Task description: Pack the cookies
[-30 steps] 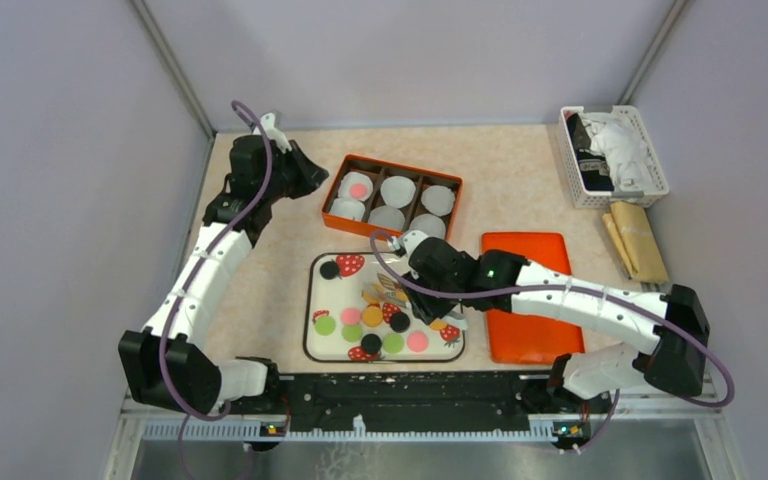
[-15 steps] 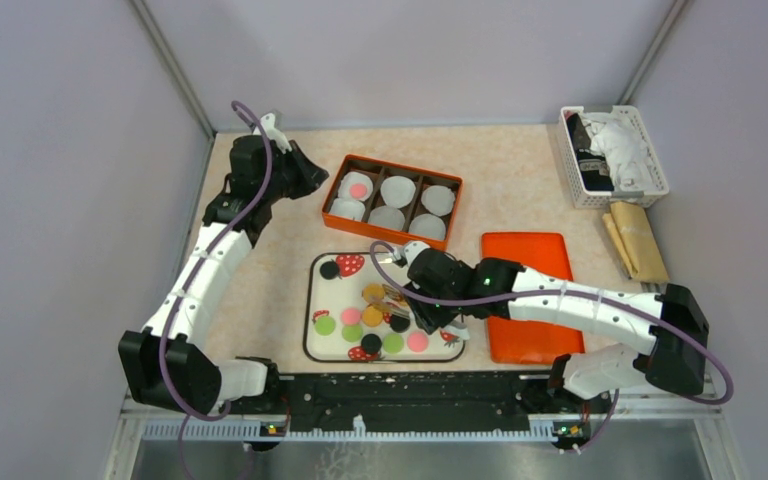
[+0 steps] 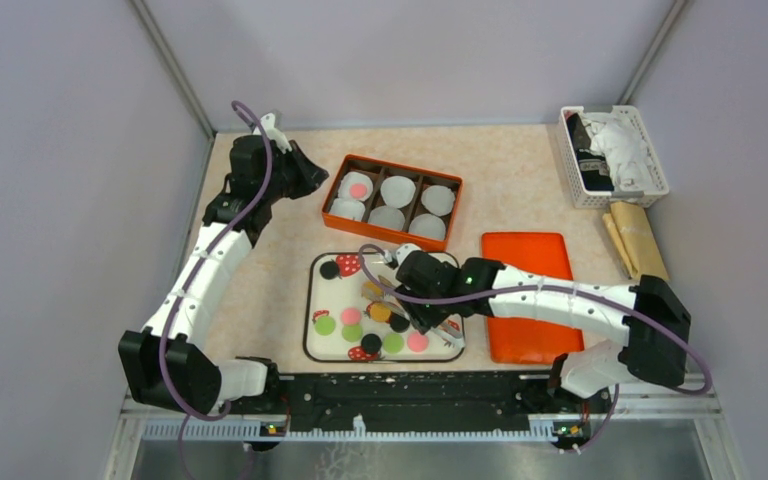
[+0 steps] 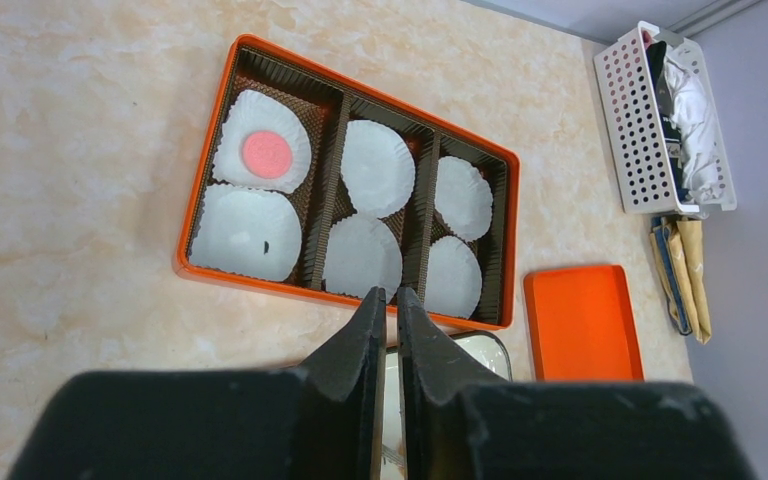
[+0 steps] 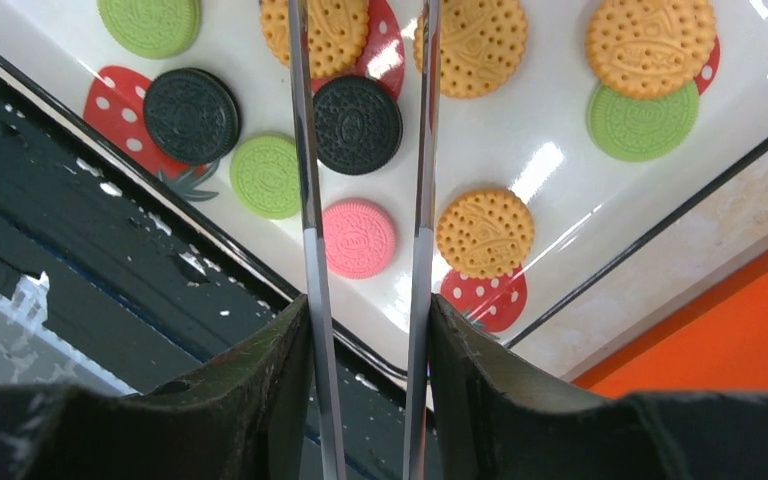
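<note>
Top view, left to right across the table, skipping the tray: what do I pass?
left pincer → orange box → orange lid → basket

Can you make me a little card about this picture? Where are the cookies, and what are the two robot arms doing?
Tray: white strawberry tray, holding loose orange, pink, green and black cookies
Box: orange box with six white paper cups
Packed: one pink cookie, in a corner cup
Right end effector: open, low over the tray, black cookie seen between its fingers
Left end effector: shut, empty, above the box
</note>
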Robot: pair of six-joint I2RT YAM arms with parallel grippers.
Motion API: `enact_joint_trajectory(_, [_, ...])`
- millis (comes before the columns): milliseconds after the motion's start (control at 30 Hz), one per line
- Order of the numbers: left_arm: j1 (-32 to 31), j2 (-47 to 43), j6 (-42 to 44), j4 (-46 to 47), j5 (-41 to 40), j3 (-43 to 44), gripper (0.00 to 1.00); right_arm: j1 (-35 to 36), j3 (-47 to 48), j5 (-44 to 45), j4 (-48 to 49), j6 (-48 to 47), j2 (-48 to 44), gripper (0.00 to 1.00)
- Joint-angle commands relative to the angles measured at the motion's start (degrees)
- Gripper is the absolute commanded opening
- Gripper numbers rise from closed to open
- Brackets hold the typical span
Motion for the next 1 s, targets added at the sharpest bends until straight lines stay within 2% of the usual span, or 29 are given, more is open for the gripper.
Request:
enact_joint_trajectory(0, [-0.1,-1.8,1.0,1.6,-0.7,0.3,0.14,0.6,4.2,0.3,2.8,0.6,1.0,0.42])
enact_joint_trajectory(767, [0.0,-1.3,0.5,2.1,0.6,-0.3,0.13,0.6,7.2,-1.3,0.8,0.0,4.8,0.45])
enact_joint_trajectory(967, [0.0,-1.4,0.5,2.3,0.5,-0.6,0.13,0.6,8.8,2.7,-1.6,0.7,6.8,0.39])
